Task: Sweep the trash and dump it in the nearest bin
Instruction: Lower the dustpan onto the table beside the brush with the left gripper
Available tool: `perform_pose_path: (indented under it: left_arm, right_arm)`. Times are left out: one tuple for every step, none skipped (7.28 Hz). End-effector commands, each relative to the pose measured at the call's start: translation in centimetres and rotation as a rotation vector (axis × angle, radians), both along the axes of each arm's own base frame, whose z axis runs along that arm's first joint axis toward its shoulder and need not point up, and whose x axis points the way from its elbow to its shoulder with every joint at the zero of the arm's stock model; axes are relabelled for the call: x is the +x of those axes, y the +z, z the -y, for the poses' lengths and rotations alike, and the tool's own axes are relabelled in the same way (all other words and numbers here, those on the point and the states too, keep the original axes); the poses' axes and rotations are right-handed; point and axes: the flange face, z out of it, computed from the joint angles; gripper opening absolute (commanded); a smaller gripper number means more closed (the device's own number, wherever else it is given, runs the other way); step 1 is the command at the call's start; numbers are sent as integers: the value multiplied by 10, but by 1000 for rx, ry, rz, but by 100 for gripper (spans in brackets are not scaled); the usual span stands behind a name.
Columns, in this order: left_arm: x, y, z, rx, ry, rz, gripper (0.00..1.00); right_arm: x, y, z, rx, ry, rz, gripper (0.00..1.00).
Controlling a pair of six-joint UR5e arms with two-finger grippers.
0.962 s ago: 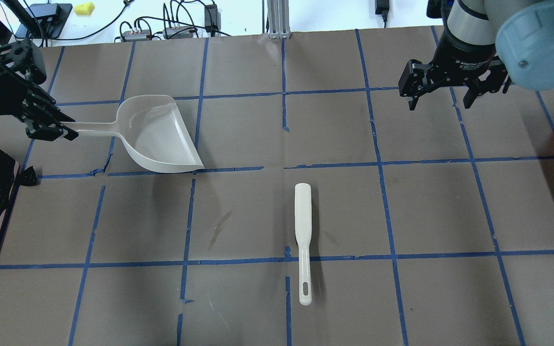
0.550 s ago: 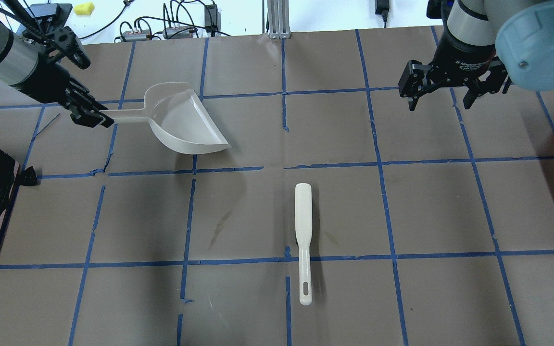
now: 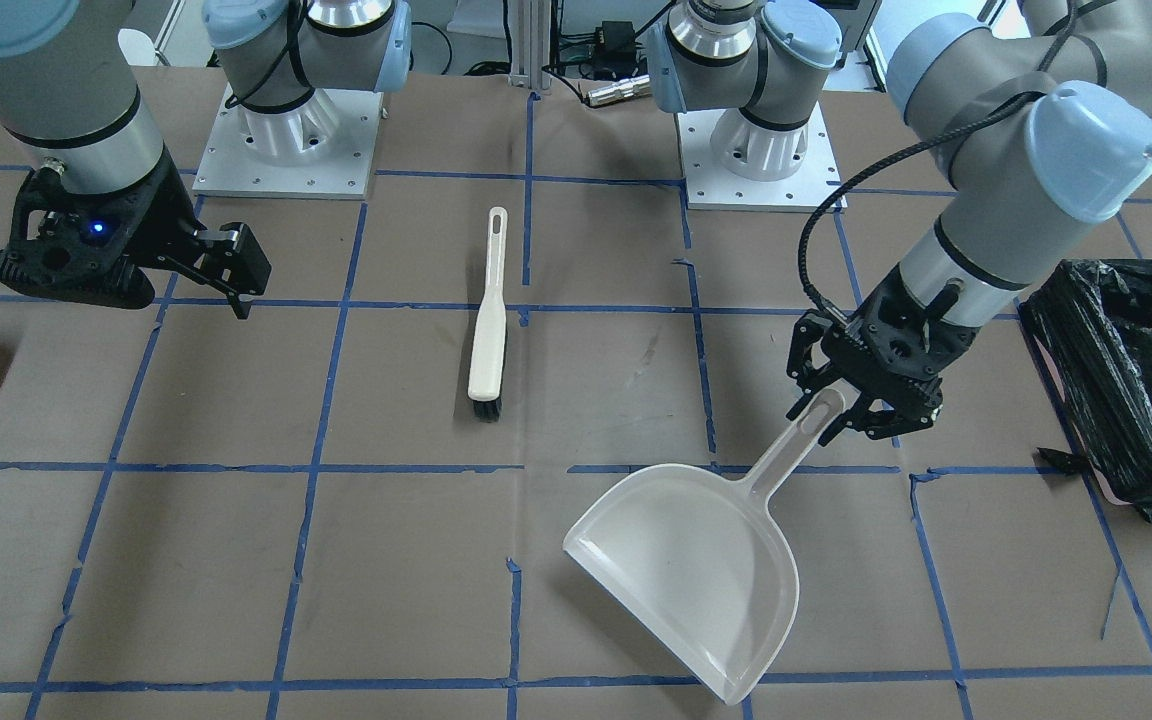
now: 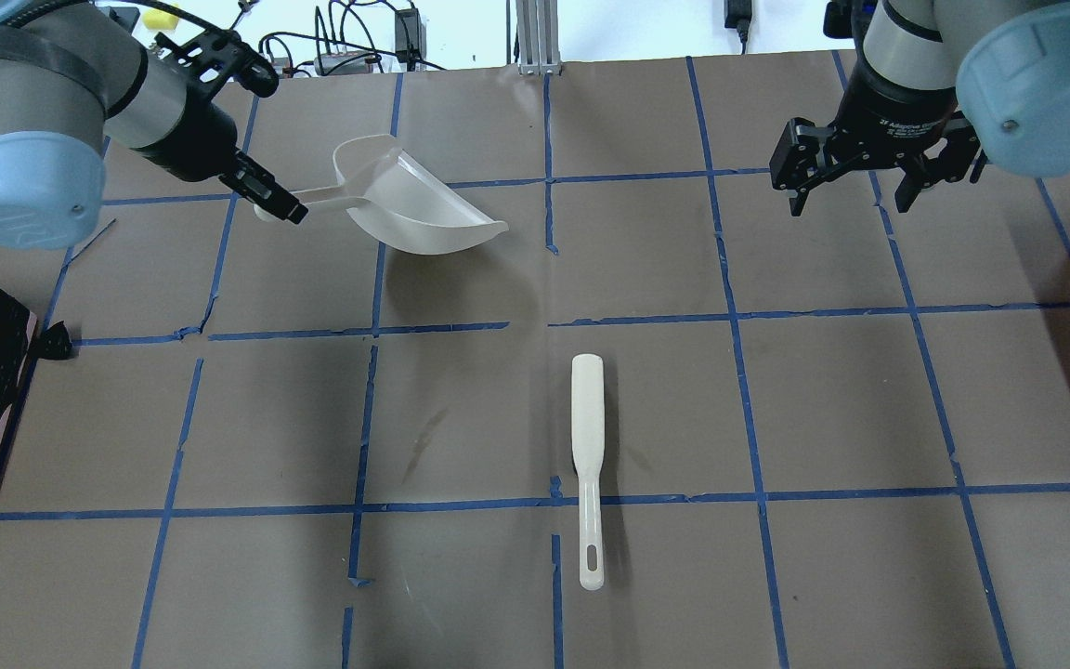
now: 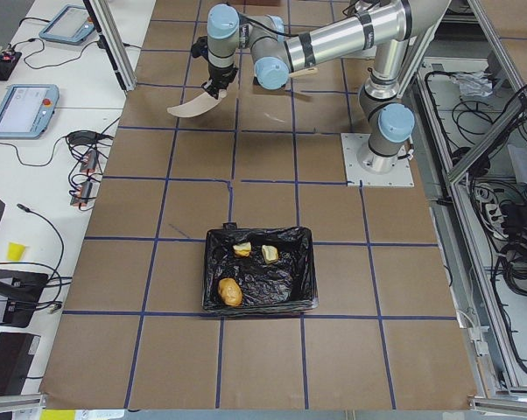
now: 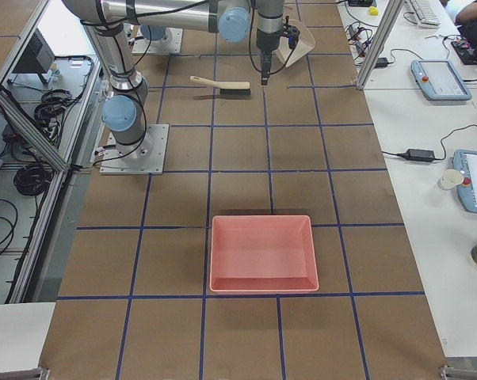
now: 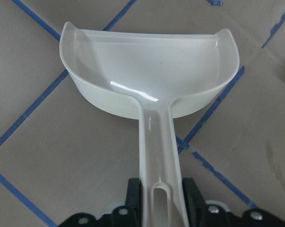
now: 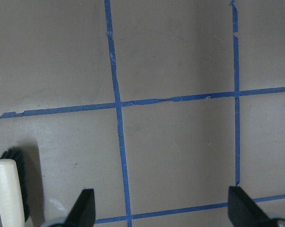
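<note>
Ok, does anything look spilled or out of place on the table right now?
Nothing spilled. The three trash lumps lie inside the bin, the dustpan in the left gripper is empty, and the brush lies flat. Only small oddities: a black scrap beside the bin and frayed blue tape.

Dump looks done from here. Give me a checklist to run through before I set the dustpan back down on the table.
1. Trash binned: the three food-like lumps lie inside the black-bag-lined bin. Ok.
2. Pan empty: the translucent white plastic dustpan holds nothing. Ok.
3. Grip: the left gripper is shut on the dustpan's handle. Ok.
4. Landing spot: the brown paper-covered table under the pan shows only blue tape lines. Ok.
5. Brush: the white-handled, black-bristled brush lies flat, apart from the pan. Ok.
6. Other arm: the right gripper is open, empty, above the table. Ok.
</note>
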Motion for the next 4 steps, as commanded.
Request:
perform_pose_path:
  left_arm:
    - [-56, -12, 7, -15, 119, -27, 4]
    - [-92, -24, 7, -24, 167, 8, 4]
    - [-128, -30, 5, -56, 228, -2, 4]
    - [-153, -45, 5, -47, 290, -17, 3]
  right_arm:
    - [-1, 0, 0, 0, -1, -1, 100]
    - [0, 0, 0, 0, 1, -1, 100]
    - [-1, 0, 0, 0, -1, -1, 100]
    - [-1, 0, 0, 0, -1, -1, 100]
